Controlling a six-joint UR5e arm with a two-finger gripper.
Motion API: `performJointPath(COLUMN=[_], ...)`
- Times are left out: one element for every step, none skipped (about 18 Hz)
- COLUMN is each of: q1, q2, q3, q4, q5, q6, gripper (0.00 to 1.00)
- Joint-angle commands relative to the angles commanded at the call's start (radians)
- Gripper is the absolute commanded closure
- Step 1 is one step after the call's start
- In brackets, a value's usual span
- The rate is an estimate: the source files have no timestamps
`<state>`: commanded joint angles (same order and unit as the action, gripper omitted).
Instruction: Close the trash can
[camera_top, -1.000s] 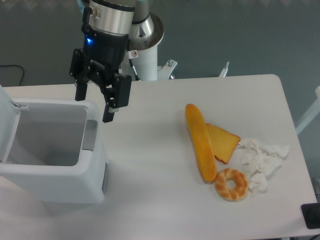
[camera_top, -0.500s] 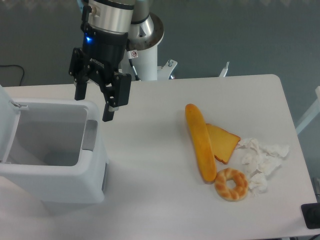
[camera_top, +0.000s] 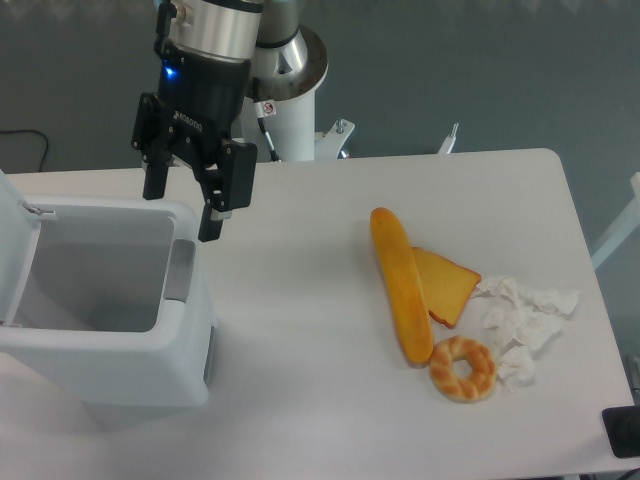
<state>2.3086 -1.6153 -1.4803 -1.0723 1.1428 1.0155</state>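
the trash can (camera_top: 110, 345) sits open at the table's (camera_top: 300, 330) left edge, lid (camera_top: 12, 240) upright. the tool (camera_top: 182, 205), spread wide and empty, hangs above the back-right rim; descending there risks striking it.

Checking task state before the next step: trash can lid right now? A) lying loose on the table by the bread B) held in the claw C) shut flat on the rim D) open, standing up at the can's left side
D: the trash can gapes, its grey inside in view, with the lid raised at its left edge; the claw, open and empty, hangs above the can's back right corner.
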Motion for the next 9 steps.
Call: performJointPath(q1=[0.0,-0.002,-0.002,-0.002,-0.002,-0.002,-0.002,-0.009,-0.014], q2=[0.002,0.003,0.003,0.002,0.002,0.002,0.003,0.002,0.002], q3=[0.0,0.0,0.002,0.002,0.002,0.002,0.002,0.002,0.002], q4=[0.0,0.0,0.0,0.0,0.0,0.0,0.0,0.0,0.0], q5=[0.0,0.0,0.0,0.0,0.0,0.0,0.0,0.0,0.0], q6=[-0.002,-0.003,-0.003,-0.003,-0.003,-0.003,-0.003,-0.003,-0.003], gripper=[0.0,0.0,0.0,0.0,0.0,0.0,0.0,0.0,0.0])
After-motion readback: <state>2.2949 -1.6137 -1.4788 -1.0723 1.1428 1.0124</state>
